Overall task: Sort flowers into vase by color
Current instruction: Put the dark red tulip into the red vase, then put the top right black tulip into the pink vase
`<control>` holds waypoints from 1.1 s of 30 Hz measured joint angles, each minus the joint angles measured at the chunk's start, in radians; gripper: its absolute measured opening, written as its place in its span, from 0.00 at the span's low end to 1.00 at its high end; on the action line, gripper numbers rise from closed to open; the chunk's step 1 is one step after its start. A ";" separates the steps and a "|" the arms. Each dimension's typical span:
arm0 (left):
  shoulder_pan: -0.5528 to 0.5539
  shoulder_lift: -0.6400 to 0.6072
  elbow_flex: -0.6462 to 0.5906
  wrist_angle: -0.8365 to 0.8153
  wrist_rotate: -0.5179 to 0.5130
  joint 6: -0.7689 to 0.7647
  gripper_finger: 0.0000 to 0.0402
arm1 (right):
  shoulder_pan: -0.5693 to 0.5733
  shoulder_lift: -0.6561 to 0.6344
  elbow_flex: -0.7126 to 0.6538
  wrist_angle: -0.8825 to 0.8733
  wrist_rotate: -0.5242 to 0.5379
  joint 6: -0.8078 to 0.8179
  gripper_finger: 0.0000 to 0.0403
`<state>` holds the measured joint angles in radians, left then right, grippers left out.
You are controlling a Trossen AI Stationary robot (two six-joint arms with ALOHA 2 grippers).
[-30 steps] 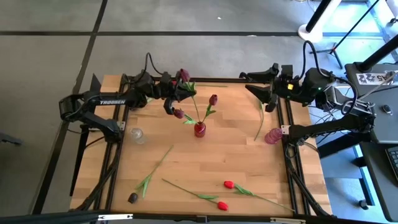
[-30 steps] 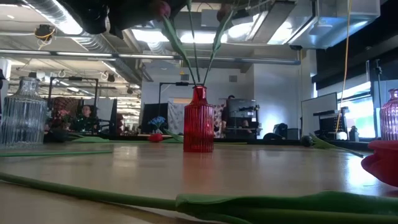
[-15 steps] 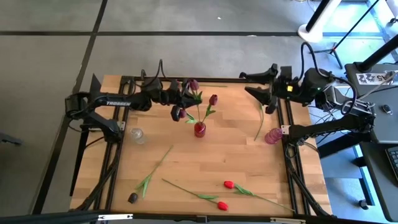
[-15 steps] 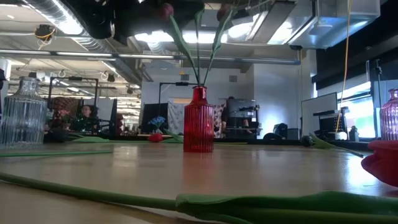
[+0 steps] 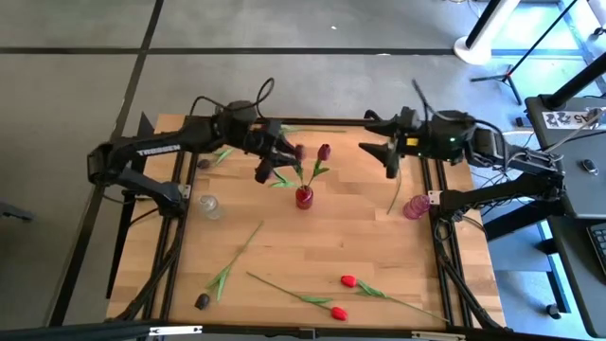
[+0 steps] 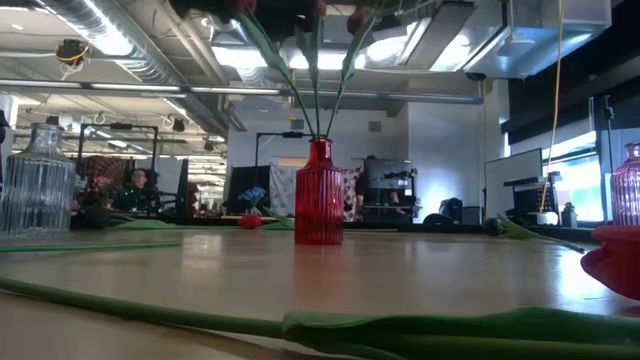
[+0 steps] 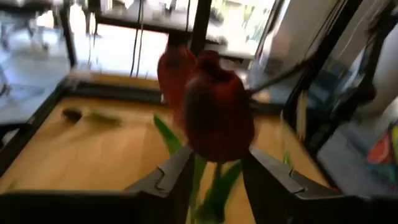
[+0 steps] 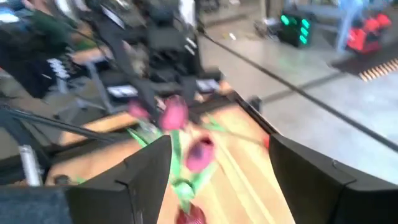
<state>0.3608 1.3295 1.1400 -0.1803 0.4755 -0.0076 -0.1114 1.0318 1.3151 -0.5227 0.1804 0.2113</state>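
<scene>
A robotics lab or open workshop hall is shown. A wooden table (image 5: 312, 256) ringed by a black metal frame is set on a grey concrete floor. Behind the table, exposed ceiling ducts (image 6: 100, 30), strip lights, equipment racks, monitors and a seated person (image 6: 135, 190) at distant workstations are seen.

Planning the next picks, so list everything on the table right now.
wooden table: one, light brown, between the arms
ribbed red glass vase: one, red, table centre
maroon artificial tulips: three, maroon, standing in the red vase
clear glass vase: one, clear, left side
pink glass vase: one, pink, right edge
red tulips: two, red, lying at front
near-black tulip: one, front left
dark-headed tulip: one, back left
green-stemmed flower: one, head unclear, beside pink vase
left gripper: jaws open, either side of a vase tulip
right gripper: jaws open, back right
</scene>
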 joint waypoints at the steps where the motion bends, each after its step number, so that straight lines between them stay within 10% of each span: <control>1: -0.005 0.000 0.037 -0.080 -0.023 0.024 0.35 | -0.011 0.001 0.000 -0.021 0.001 0.022 0.67; 13: -0.032 -0.003 0.277 -0.396 -0.134 0.100 0.46 | -0.203 0.054 -0.061 -0.366 -0.034 0.317 0.67; 25: -0.086 0.012 0.149 -0.036 -0.159 0.009 0.44 | -0.229 0.083 -0.074 -0.314 -0.063 0.260 0.67; 33: -0.093 0.012 -0.053 0.315 -0.160 -0.074 0.22 | -0.229 0.083 -0.074 -0.316 -0.067 0.216 0.67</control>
<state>0.2673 1.3418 1.0874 0.1342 0.3155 -0.0813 -0.3408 1.1145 1.2415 -0.8387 0.1133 0.4276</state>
